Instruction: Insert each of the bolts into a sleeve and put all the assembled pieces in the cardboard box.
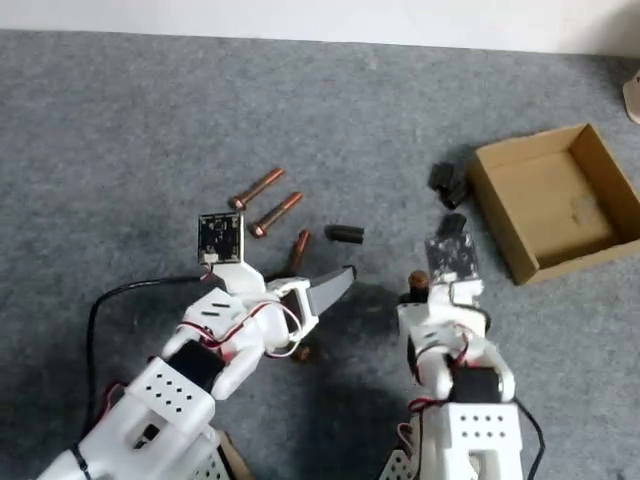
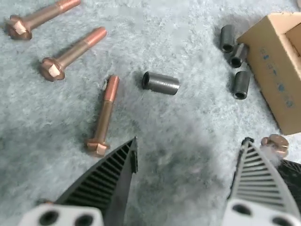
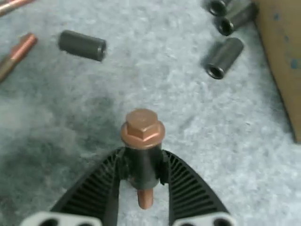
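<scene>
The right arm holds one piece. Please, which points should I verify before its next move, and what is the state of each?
1. Bolt seated in its sleeve: ok. The head sits on the sleeve's end and the tip shows out the other end.
2. Right gripper shut on that sleeve: ok.
3. Cardboard box open side up: ok.
4. Left gripper open, holding nothing: ok.
5. Way past the three sleeves beside the box: cannot tell.
6. All bolts assembled: not ok. Three loose bolts lie on the carpet.
</scene>
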